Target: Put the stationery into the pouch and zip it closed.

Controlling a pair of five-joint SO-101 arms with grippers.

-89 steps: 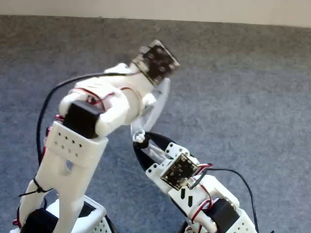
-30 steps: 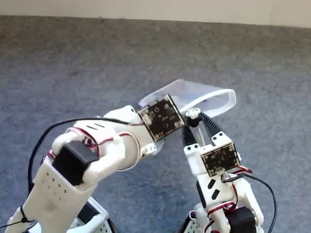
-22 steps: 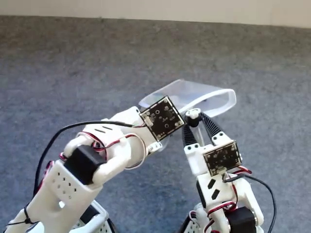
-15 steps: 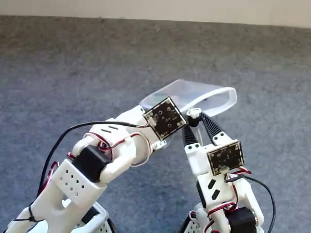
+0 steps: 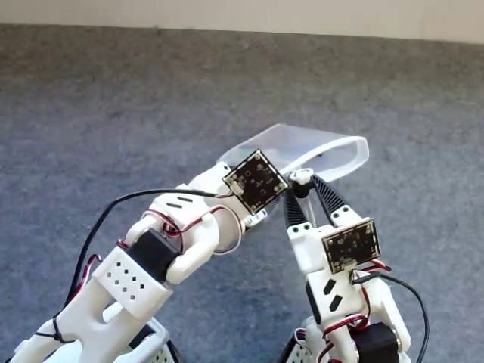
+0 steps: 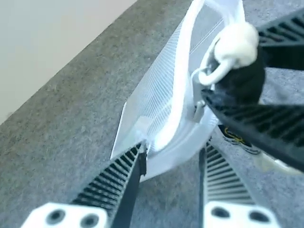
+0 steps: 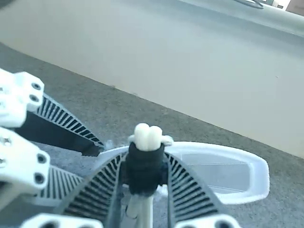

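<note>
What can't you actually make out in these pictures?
Whether anything is inside the pouch: its cloudy walls blur that in every view.
The pouch's near end, high view: behind the left arm's camera board.
The pouch edge under the pull, right wrist view: covered by the right fingers.

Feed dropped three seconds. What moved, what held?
The right pincer, shut on the zip pull, went rightward and farther off in the high view, taking the pouch with it. The left arm came down from its raised pose; the left pincer, open, now straddles the pouch's end. Over the last second only the left arm's elbow shifted; pouch and right pincer stayed.
</note>
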